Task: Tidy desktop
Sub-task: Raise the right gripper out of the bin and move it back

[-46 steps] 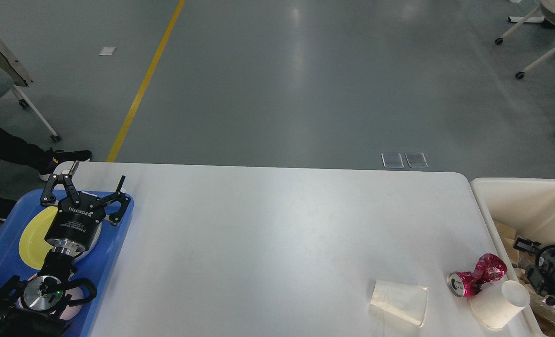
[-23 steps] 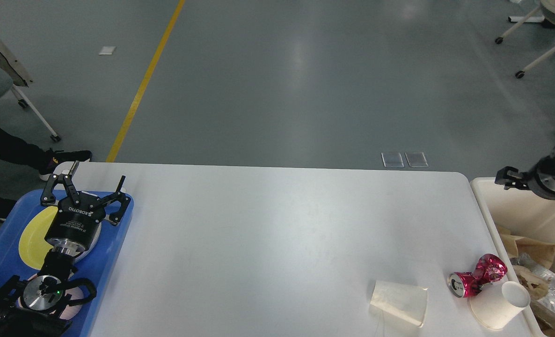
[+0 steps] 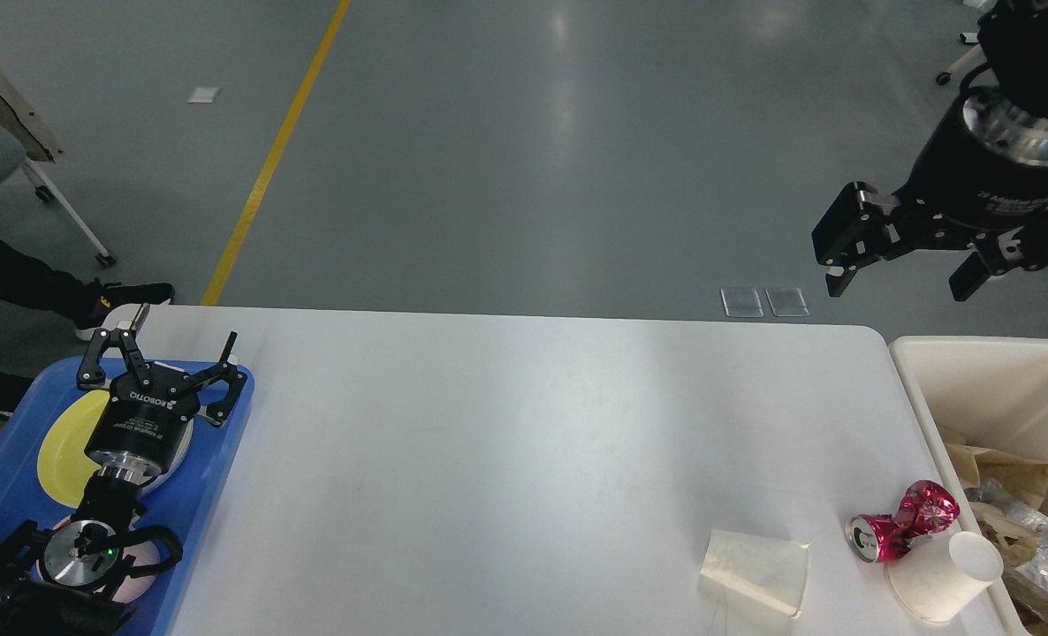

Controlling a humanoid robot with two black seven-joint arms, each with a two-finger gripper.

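Tidying looks partly finished. Most of the white tabletop (image 3: pixel 506 459) is bare. Well below the right pincer (image 3: pixel 899 278), near the tabletop's near right corner, three pieces of litter remain: a crushed pink can (image 3: pixel 899 521), a white paper cup (image 3: pixel 939 574) on its side touching the can, and a flattened paper cup (image 3: pixel 754 570) just left of them. The right pincer hangs high, open and empty, away from the beige bin (image 3: pixel 983 380), which holds paper scraps. The left pincer (image 3: pixel 175 340), open and empty, hovers over a blue tray (image 3: pixel 215 477) holding a yellow plate (image 3: pixel 60 446).
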